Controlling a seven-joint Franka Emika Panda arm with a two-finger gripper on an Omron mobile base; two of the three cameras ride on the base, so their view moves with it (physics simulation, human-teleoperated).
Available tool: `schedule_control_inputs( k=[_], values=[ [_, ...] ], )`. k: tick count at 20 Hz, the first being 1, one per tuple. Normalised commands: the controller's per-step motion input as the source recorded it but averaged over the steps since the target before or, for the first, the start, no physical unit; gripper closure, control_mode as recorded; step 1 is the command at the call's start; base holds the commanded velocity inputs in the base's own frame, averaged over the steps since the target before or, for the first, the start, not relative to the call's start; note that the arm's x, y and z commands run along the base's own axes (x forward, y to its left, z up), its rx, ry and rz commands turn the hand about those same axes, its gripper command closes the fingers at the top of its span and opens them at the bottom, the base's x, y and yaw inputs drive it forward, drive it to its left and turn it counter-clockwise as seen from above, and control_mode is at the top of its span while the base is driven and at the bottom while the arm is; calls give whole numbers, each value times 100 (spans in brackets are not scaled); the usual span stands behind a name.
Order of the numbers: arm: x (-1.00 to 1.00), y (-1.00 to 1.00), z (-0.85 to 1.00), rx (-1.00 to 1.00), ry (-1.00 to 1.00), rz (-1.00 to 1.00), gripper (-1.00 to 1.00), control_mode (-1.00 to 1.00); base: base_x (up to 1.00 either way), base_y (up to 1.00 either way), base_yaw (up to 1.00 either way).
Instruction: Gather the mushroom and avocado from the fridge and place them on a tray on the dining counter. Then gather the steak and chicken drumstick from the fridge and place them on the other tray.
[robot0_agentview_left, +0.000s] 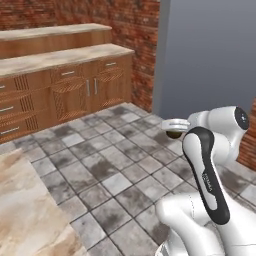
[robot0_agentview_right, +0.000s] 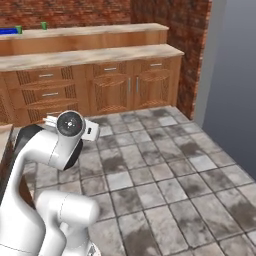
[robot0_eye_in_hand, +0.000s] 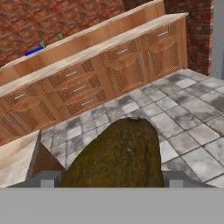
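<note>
Above the tiled floor (robot0_eye_in_hand: 188, 113) | jaws clamped on avocado (robot0_eye_in_hand: 114, 155) | blue tray (robot0_eye_in_hand: 34, 51) far off

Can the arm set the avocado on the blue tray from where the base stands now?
Probably not yet. The avocado sits between the fingers, but the blue tray lies far off on the upper counter, beyond the lower cabinets and open floor.

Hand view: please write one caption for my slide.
End effector holding the avocado, facing wooden cabinets.
</note>
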Motion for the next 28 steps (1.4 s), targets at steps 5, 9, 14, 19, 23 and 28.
schedule_control_inputs(
  k=[5,9,14,19,23,28],
  values=[
    [0,0,0,0,0,0,100,100,79,-39,17],
    [0,0,0,0,0,0,100,100,94,-20,13],
    [0,0,0,0,0,0,100,100,100,0,13],
    [0,0,0,0,0,0,100,100,100,9,17],
    [0,0,0,0,0,0,100,100,92,20,28],
    [0,0,0,0,0,0,100,100,53,12,48]
  ],
)
